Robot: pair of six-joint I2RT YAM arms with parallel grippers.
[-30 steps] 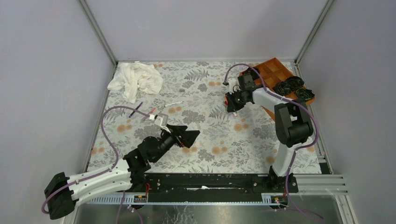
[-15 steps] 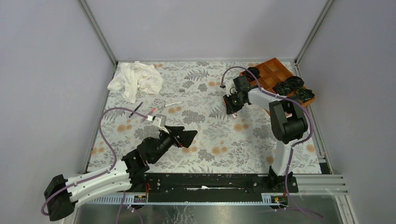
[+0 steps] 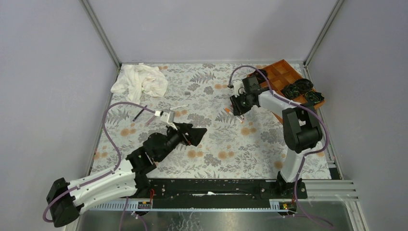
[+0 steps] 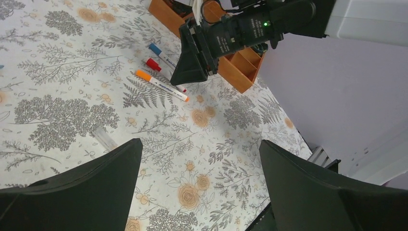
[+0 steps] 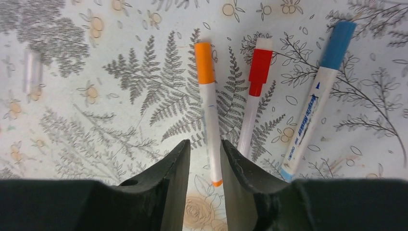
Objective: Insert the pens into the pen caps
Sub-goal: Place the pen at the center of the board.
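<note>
Orange-capped pen (image 5: pixel 210 110), red-capped pen (image 5: pixel 254 101) and blue-capped pen (image 5: pixel 312 106), white barrels side by side, read clearly from both wrists; overhead they blur near the orange tray (image 3: pixel 284 72). Right gripper (image 5: pixel 205 147) has its jaws slightly apart either side of the orange pen's tail; left gripper (image 4: pixel 199 149) is spread wide. Clear tube (image 5: pixel 32 72) is too blurred to identify.

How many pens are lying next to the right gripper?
3, side by side: the orange-capped pen nearest the right gripper, then the red-capped pen, then the blue-capped pen. Others may be hidden.

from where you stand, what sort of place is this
Probably a robot test cell: plain grey walls box in a floral-covered table, with left arm and right arm bolted to a rail.
</note>
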